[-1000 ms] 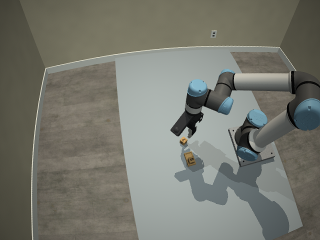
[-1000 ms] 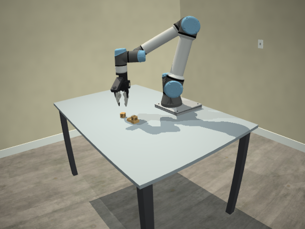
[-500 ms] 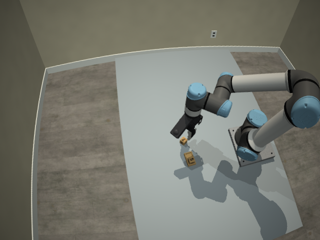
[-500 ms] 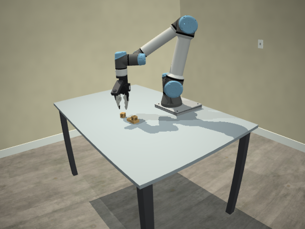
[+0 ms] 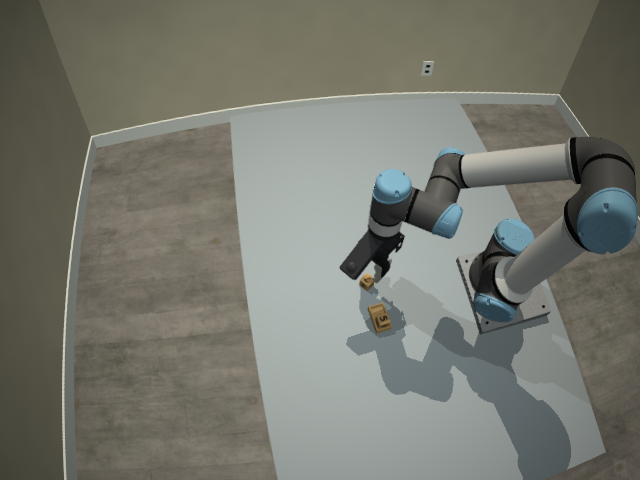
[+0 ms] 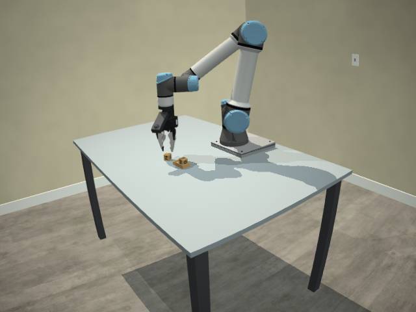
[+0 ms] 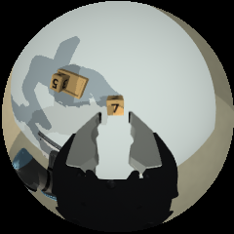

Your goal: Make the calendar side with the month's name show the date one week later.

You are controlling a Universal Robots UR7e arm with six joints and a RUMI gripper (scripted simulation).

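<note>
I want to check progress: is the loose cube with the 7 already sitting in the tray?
No, the cube lies on the table apart from the tray.
</note>
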